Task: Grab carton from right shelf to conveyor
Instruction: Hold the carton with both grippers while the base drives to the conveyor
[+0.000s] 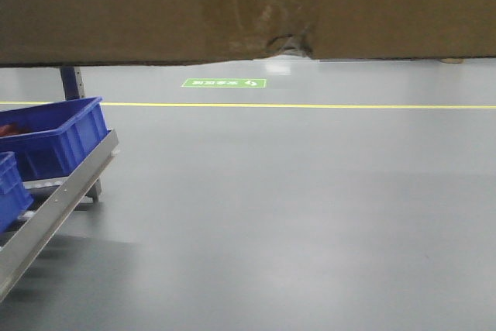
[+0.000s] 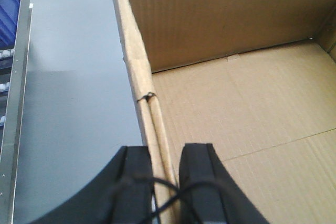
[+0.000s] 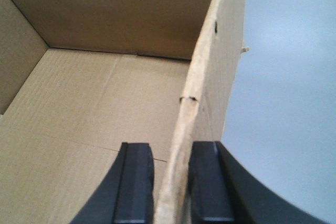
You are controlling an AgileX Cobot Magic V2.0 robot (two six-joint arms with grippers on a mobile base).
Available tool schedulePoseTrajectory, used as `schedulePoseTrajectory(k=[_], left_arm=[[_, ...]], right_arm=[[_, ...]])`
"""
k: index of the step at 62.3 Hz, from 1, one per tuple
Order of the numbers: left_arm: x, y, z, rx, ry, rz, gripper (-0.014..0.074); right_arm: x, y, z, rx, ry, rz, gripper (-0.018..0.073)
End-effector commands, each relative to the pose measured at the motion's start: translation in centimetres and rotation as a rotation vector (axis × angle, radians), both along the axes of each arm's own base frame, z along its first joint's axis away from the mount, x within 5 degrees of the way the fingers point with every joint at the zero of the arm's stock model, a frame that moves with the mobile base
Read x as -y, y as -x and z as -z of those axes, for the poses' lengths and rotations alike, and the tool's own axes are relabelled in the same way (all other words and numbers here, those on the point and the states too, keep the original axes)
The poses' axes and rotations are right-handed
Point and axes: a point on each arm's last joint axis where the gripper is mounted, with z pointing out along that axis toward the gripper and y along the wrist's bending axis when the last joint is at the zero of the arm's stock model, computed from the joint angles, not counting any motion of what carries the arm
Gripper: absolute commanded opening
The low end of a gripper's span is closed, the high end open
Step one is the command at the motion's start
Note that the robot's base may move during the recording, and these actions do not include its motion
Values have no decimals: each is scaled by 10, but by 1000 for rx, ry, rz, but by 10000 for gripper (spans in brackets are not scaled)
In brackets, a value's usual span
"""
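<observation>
Now you are in the carrying step: the carton [image 1: 155,5] is up in the air, off any shelf, and it fills the top of the front view with bare floor under it. Your left claw [image 2: 165,150] is closed on the carton's left wall, one finger inside and one outside, pinching the rim. Your right claw [image 3: 170,148] is closed the same way on the carton's right wall. The carton is open on top and has nothing in it. Its lower edge has a small tear [image 1: 291,44] near the middle. I think the next move is to carry the carton to the conveyor and set it down flat, but no view shows the conveyor, so you must find it first. Keep both claws level and moving together, because the thin walls could bend or slip out. Below the carton lies smooth grey floor [image 1: 310,207], with a yellow line [image 1: 310,105] and a green sign [image 1: 224,82] farther back. Below and left of the carton stands a rack [image 1: 54,207] with blue bins [image 1: 54,133]; keep the carton away from it.
</observation>
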Motion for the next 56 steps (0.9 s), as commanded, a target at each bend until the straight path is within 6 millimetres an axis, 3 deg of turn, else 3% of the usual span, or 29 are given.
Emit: schedulePoseTrajectory(k=[1, 56], left_arm=[[0, 0, -4, 49, -16, 17, -17], [0, 0, -4, 49, -14, 19, -17]], right_arm=[[0, 6, -9, 52, -34, -17, -67], [0, 6, -9, 52, -34, -17, -67]])
